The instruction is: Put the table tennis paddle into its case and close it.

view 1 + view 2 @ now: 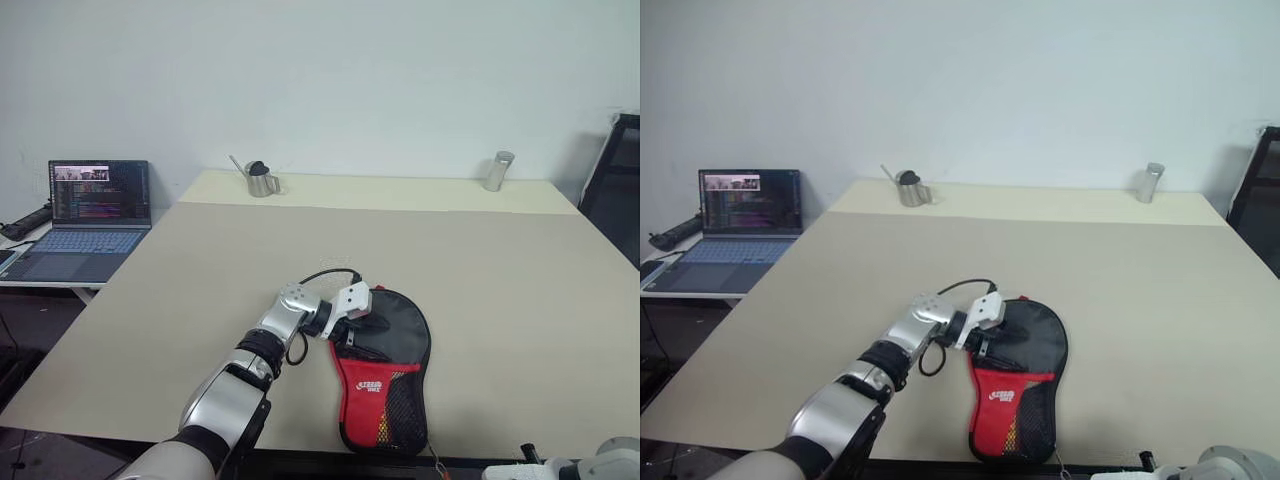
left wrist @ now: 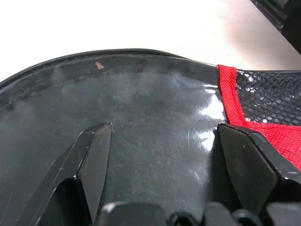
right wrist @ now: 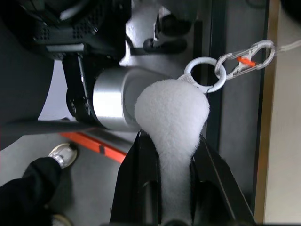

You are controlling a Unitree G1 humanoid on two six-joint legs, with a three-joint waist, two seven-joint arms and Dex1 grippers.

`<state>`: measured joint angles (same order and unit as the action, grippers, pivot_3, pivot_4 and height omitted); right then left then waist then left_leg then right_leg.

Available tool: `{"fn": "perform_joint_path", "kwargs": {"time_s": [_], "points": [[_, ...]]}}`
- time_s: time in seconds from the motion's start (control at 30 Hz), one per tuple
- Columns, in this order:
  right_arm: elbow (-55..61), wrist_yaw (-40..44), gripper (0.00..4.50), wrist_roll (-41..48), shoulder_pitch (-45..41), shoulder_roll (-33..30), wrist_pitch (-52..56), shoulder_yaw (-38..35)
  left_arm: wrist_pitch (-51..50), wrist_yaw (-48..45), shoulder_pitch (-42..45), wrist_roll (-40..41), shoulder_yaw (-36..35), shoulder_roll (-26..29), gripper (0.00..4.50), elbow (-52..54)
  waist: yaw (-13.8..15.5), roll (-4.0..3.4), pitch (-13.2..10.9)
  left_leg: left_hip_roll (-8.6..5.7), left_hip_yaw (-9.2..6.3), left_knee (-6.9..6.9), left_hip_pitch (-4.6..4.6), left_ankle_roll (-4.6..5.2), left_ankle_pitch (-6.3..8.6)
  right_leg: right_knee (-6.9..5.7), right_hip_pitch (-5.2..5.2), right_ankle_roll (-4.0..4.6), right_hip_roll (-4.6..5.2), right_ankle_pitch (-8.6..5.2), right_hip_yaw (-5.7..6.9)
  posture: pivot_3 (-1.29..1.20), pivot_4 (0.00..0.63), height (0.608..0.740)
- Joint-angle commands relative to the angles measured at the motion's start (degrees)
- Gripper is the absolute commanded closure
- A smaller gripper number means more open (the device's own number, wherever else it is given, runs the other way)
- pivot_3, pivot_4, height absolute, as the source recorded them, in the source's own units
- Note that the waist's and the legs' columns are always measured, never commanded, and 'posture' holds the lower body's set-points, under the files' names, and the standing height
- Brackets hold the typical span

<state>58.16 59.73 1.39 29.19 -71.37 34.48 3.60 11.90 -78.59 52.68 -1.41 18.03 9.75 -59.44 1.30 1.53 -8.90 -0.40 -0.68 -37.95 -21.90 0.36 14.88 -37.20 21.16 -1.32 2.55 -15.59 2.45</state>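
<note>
Pale walls are backing a wide beige table [image 1: 200, 300], and the case [image 1: 385, 375] is lying flat near its front edge, round black end away from the robot, red panel and mesh pocket toward it. No table tennis paddle is lying loose on the table; by the filled-out look of the cover I judge it is sitting inside, though the frames are not confirming this.

Left gripper [image 1: 362, 322] is resting on the case's round black part, its fingers [image 2: 94, 155] standing wide apart and pressing down rather than clasping. Right gripper [image 3: 174, 188] is hanging off the table's front edge, its fingers pinched narrow on the white fluffy ball charm [image 3: 171, 113], which is joined by a ring and clip [image 3: 244, 56] to a line running toward the table.

Risks, as judged: the charm is soft and compressible, so it may be slipping out of the pinch under pull. A hard tug could be dragging the whole case toward the edge if the left gripper is not bearing down firmly. The zip could also be jamming on the fabric at the curve, and whether it is fully closed cannot be told here.

Surroundings: a small metal pitcher [image 1: 262, 180] and a metal cylinder [image 1: 498, 171] are standing at the far edge, well apart from the work. A laptop [image 1: 95, 215] is sitting open on a side desk. Nothing is obstructing the case on the table. A person's shoe [image 3: 63, 153] is showing on the floor below the right wrist.
</note>
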Motion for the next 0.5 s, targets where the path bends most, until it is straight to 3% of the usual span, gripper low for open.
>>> {"fn": "perform_joint_path", "kwargs": {"time_s": [0.03, 0.27, 0.5], "points": [[1.8, 0.1, 4.26, 0.9, -1.5, -0.2, -0.8, 1.8, -0.6, -0.2, -2.2, -4.1, 2.7, 0.2, 0.60, -3.1, 0.0, 0.00, 0.1, 0.00, -0.02, 0.00, -0.01, 0.00, 0.00, 0.04, -0.01, 0.00, 0.00, 0.00, 0.01, 0.00, 0.150, 0.740], [1.8, 0.7, 4.26, 2.6, -3.7, -0.9, 0.1, 2.3, -0.4, 0.0, -2.3, -4.2, 2.8, 0.3, 0.60, -2.8, 0.0, 0.05, 0.1, 0.00, -0.05, 0.01, -0.04, -0.03, 0.02, 0.11, -0.03, -0.01, 0.01, 0.01, 0.05, 0.00, 0.150, 0.740], [1.7, 2.3, 2.06, 14.4, -8.0, 2.3, 4.3, -5.3, -0.9, 0.8, -1.8, -3.8, 2.4, -0.5, 0.60, -3.0, 0.0, 0.09, 0.1, 0.00, -0.07, 0.02, -0.03, -0.04, 0.02, 0.13, -0.05, -0.01, 0.01, 0.01, 0.06, 0.00, 0.150, 0.740]]}}
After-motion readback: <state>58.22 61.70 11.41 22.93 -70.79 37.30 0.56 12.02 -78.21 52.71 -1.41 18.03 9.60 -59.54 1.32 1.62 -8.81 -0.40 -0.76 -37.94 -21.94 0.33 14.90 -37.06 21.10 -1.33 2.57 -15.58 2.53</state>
